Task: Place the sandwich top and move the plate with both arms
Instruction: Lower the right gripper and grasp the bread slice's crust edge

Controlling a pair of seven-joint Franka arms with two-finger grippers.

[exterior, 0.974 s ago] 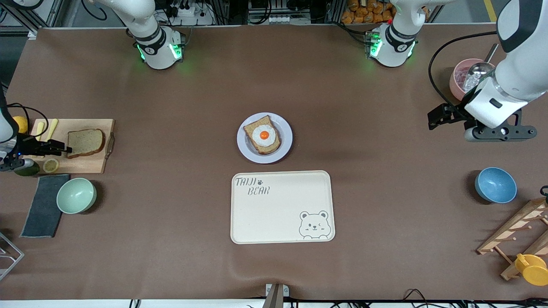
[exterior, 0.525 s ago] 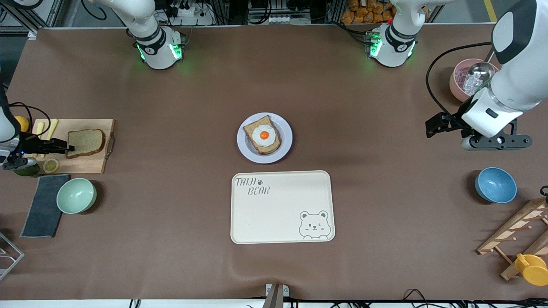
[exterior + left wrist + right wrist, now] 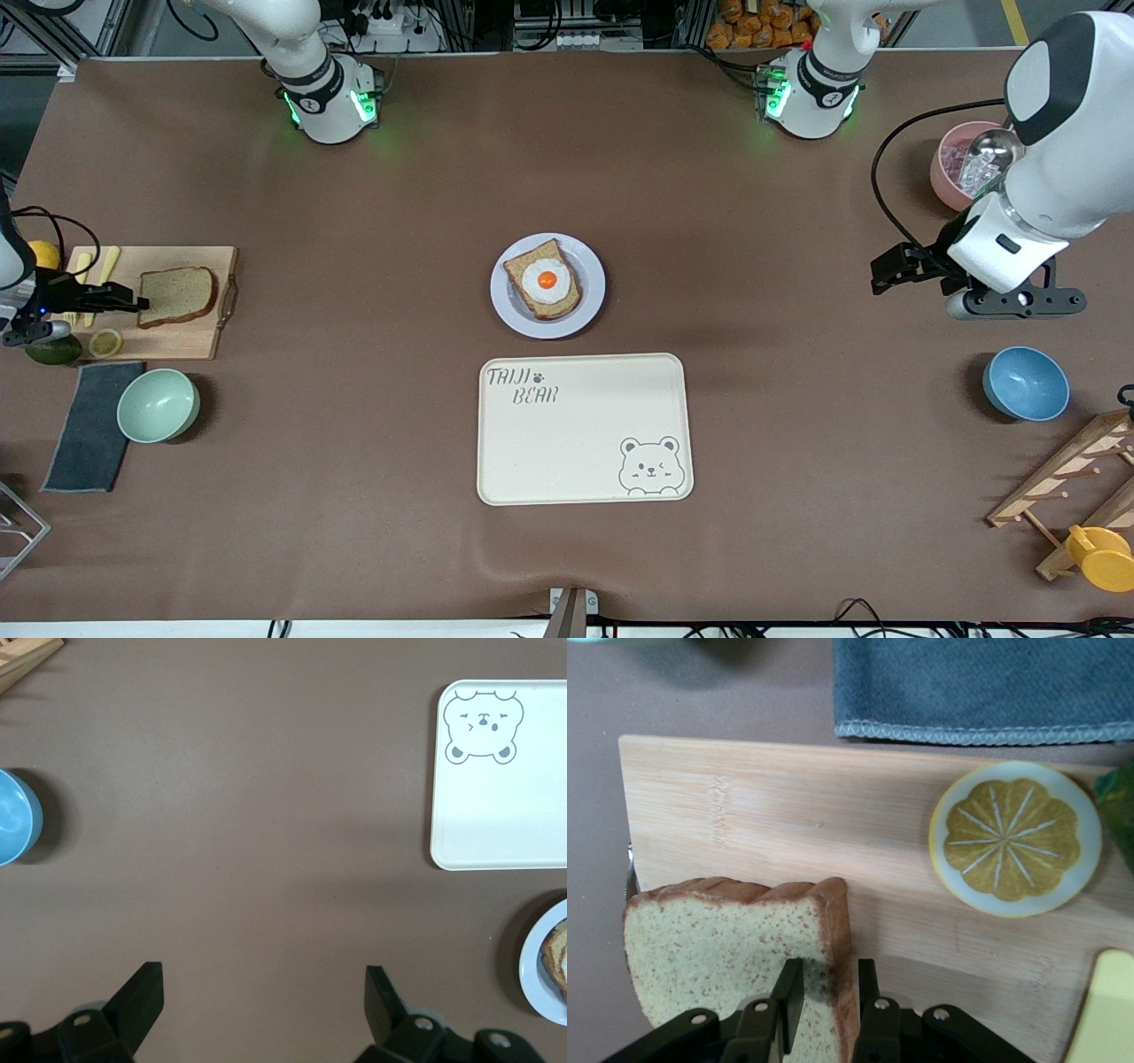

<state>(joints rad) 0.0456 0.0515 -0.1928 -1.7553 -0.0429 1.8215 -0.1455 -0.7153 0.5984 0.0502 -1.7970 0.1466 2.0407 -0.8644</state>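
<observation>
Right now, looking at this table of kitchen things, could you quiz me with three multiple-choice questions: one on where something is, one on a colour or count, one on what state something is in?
1. Where does the plain speckled brown bread slice lie?
A. on the cream bear-printed tray
B. on the wooden cutting board
C. in the mint-green bowl

2. How many round bowls stand on the brown table?
A. one
B. two
C. three

3. How do the left claw's fingers stand?
A. spread wide, holding nothing
C. clamped on a spoon
B. shut on the blue bowl

Answers:
1. B: the slice rests on the wooden cutting board, with the right claw straddling its crust.
2. C: a mint-green bowl, a blue bowl and a pink bowl.
3. A: the left claw hangs over bare table, fingers far apart.
</observation>
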